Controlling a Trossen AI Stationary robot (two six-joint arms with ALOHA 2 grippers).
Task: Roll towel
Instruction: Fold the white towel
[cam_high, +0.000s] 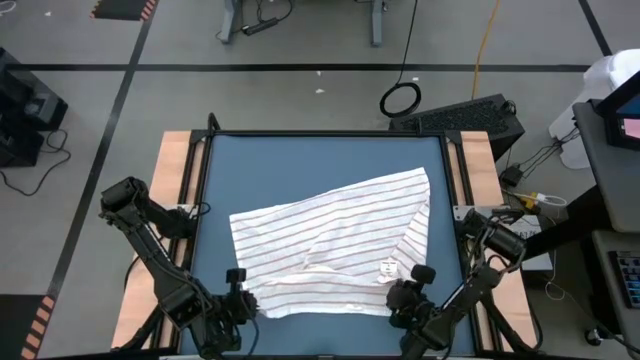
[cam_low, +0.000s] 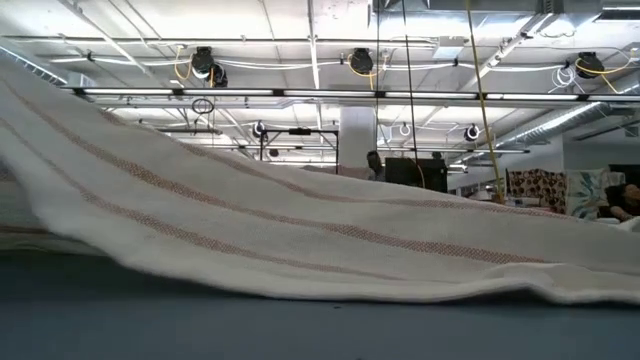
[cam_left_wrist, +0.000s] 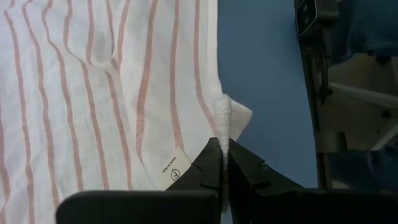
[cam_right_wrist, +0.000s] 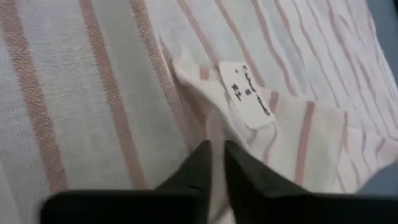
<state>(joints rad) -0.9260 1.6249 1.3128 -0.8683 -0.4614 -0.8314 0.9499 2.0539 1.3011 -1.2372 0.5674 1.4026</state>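
- The left gripper (cam_left_wrist: 222, 163) sits at the near left corner of the towel (cam_high: 330, 240), its jaws clamped on a bunched fold of the cloth's edge.
- The right gripper (cam_right_wrist: 214, 163) is at the near right corner, jaws pinched together on a raised fold beside a small white label (cam_right_wrist: 247, 89).
- The towel, white with thin reddish stripes, lies spread and wrinkled across the middle of the blue worktop (cam_high: 300, 165), its far right corner reaching toward the back edge.
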